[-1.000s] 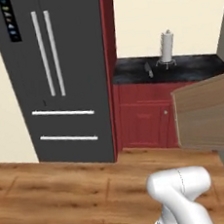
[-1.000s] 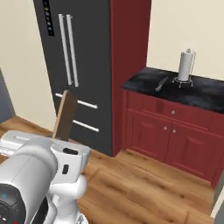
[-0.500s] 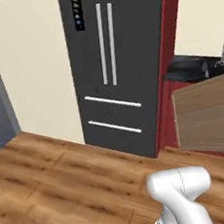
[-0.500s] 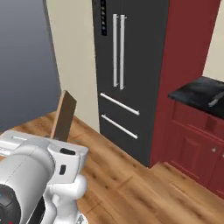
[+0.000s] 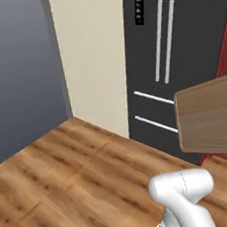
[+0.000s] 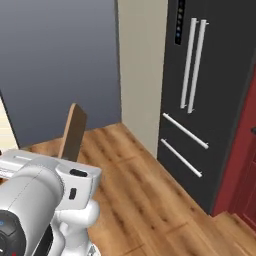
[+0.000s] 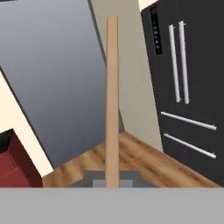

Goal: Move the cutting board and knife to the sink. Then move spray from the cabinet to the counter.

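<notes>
You had the cutting board (image 7: 112, 100) clamped edge-on in the closed gripper (image 7: 112, 183), standing straight out ahead of it, with the refrigerator (image 7: 192, 83) off to its right. This was the carry to the sink; next you needed to find it.

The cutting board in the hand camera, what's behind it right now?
Behind the cutting board, seen edge-on: a grey wall, a cream wall strip and wooden floor. The black fridge stands off to one side. The thin board hides only a narrow strip of wall and floor.
</notes>
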